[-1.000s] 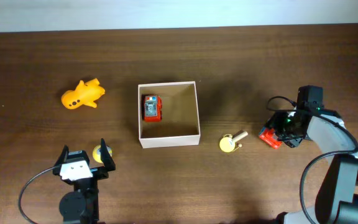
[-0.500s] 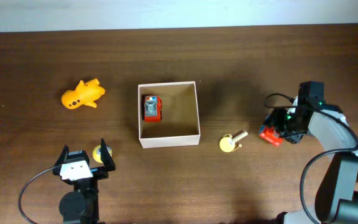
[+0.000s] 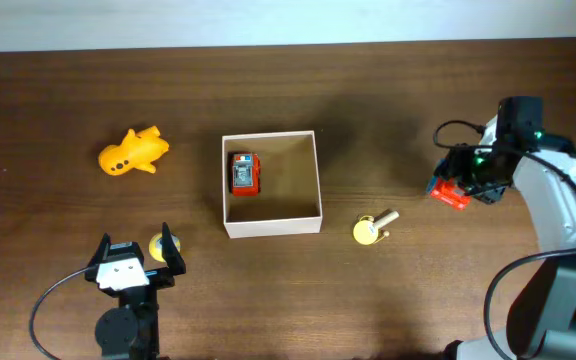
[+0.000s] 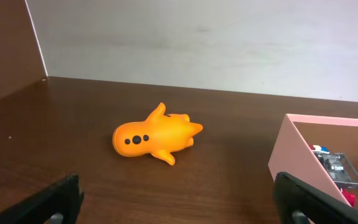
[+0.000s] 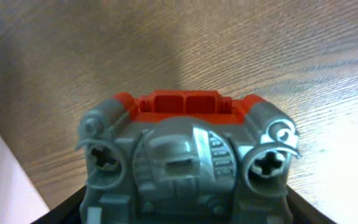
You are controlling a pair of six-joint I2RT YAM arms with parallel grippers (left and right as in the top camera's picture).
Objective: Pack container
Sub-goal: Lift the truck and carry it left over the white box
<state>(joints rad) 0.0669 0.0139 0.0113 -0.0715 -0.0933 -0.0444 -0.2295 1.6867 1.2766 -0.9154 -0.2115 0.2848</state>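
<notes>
The container [image 3: 273,226], a white-walled square box with a brown inside, stands mid-table; its wall [image 4: 289,163] shows at the right of the left wrist view. One red toy car [image 3: 244,173] lies in its left half. My right gripper [image 3: 460,186] is shut on a second red and grey toy car [image 3: 449,192], held off the table to the right of the box. That car's grey underside [image 5: 185,165] fills the right wrist view. My left gripper [image 3: 136,243] stands wide open near the front left, nothing between its fingers [image 4: 63,198].
An orange toy [image 3: 134,152] lies left of the box, also seen ahead in the left wrist view [image 4: 155,135]. A yellow and tan toy [image 3: 373,228] rests right of the box's front corner. A small yellow piece [image 3: 156,247] sits beside the left gripper.
My right gripper has risen and moved toward the far side and slightly right, carrying the red toy car. The left arm has not moved.
</notes>
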